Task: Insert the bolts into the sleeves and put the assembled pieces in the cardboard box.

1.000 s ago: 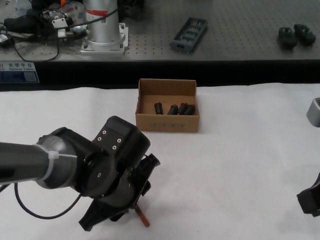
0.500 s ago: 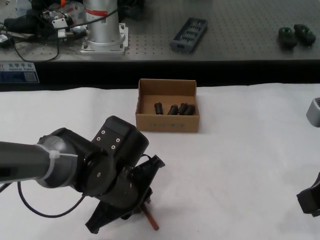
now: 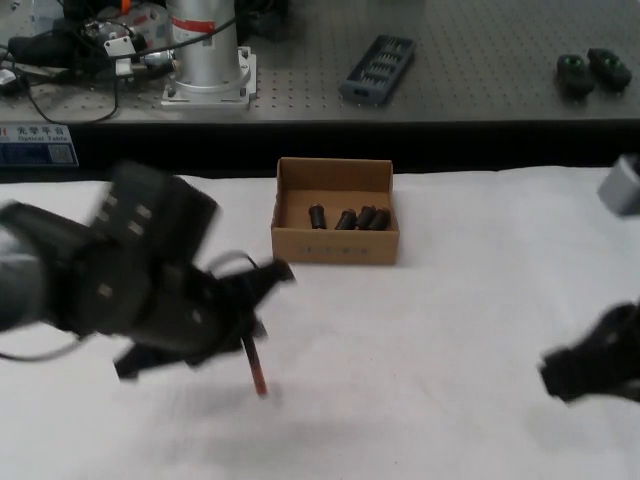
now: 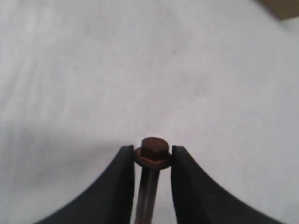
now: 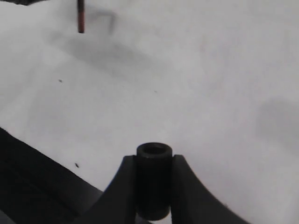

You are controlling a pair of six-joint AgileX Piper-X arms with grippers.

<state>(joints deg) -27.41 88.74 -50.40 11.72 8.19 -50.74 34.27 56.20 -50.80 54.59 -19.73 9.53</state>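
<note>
My left gripper (image 4: 150, 163) is shut on a rusty brown bolt (image 4: 151, 156), its hex head level with the fingertips. In the high view this arm hangs over the left of the white sheet with the bolt (image 3: 257, 368) pointing down from the left gripper (image 3: 250, 345). My right gripper (image 5: 153, 179) is shut on a black sleeve (image 5: 153, 179), bore facing out; the far bolt (image 5: 81, 17) shows beyond it. The right gripper (image 3: 590, 365) sits at the right edge. The cardboard box (image 3: 335, 243) stands mid-bench with several dark assembled pieces (image 3: 350, 217) inside.
Behind the white sheet (image 3: 430, 330) runs a perforated bench with a metal column base (image 3: 205, 55), a black ribbed block (image 3: 378, 65), cables at the far left and two dark round parts (image 3: 592, 70) at the far right. A grey part of my right arm sits at the right edge.
The left arm has swung up and to the left with the bolt, which now hangs above the sheet. The right gripper has moved inward from the right edge.
</note>
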